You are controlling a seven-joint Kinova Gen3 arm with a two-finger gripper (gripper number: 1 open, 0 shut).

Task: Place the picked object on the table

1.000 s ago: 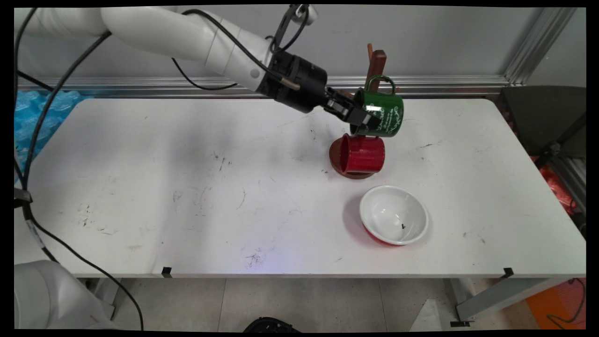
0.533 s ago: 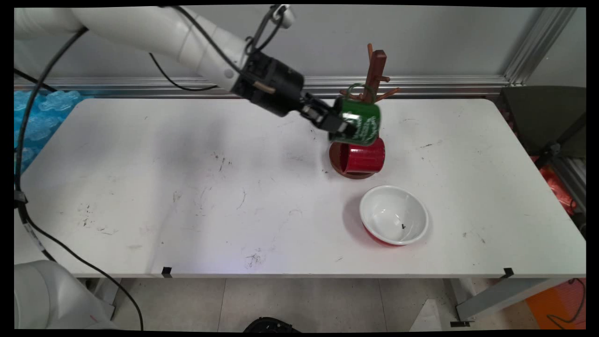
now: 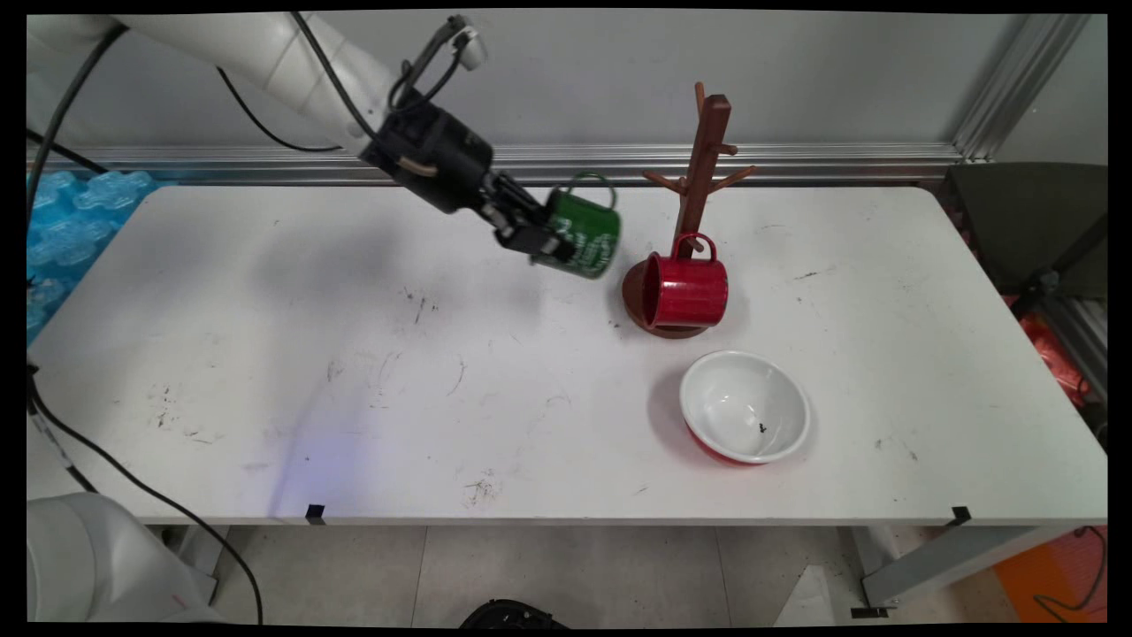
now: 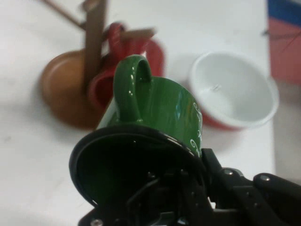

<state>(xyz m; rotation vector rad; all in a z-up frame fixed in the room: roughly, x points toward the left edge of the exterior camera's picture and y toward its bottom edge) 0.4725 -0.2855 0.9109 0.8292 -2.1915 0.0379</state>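
Your gripper is clamped on the rim of the green mug, one finger inside the mouth and one outside, and the mug hangs tipped on its side in the air at upper centre of the main view, handle up. A second ago that mug sat right against the wooden mug tree, its handle around a peg; half a second ago it had already slid left in front of the red mug. Now it is well clear of the tree, left of it and above the bare table, with nothing touching it but your fingers. So the mug has come off its peg and is travelling left across the frame with the arm.

The red mug has not shifted: it hangs on a low peg, resting by the tree's round base. The white bowl with the red outside stays where it was, lower right of centre, apart from the tree.

In the hand view you look down into the green mug's dark mouth, with the tree, the red mug and the bowl beyond it.
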